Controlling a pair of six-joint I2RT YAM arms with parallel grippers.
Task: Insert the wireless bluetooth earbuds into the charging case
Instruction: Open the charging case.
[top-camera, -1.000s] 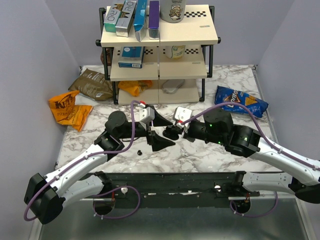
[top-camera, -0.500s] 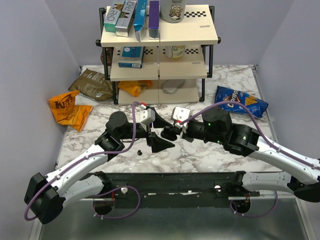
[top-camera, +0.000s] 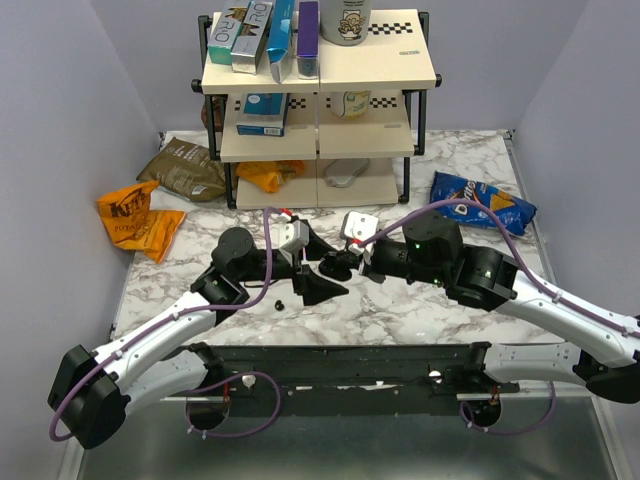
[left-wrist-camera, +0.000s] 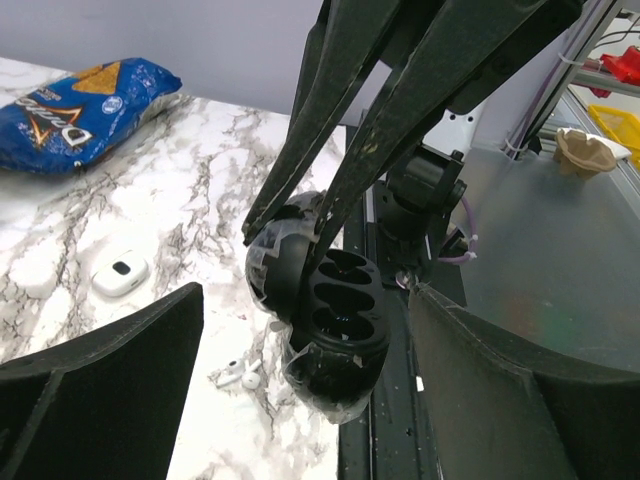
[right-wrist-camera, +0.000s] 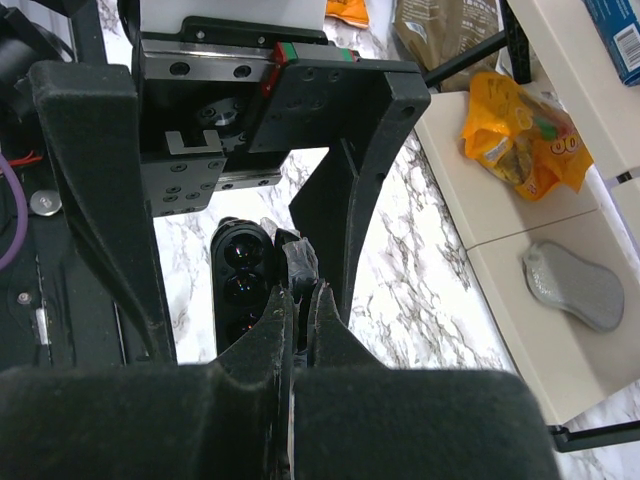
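grey-veined white desk (top-camera: 400, 300), white-and-black arms (top-camera: 560, 310)
on my feed i see a glossy black charging case (left-wrist-camera: 325, 315), a tiny black earbud (top-camera: 279, 301), purple cables (top-camera: 279, 400), a blue bag (top-camera: 482, 203), an orange bag (top-camera: 138, 218), a brown bag (top-camera: 185, 168), a teal-and-white box (top-camera: 262, 112), and a cream shelf (top-camera: 380, 65) with black frame and black-and-white checker strips.

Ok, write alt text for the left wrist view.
The shut right hand pinches a black case with round recesses, held between the left hand's wide-open fingers. On the marble table behind lie a white case, white earbuds and a blue chip bag.
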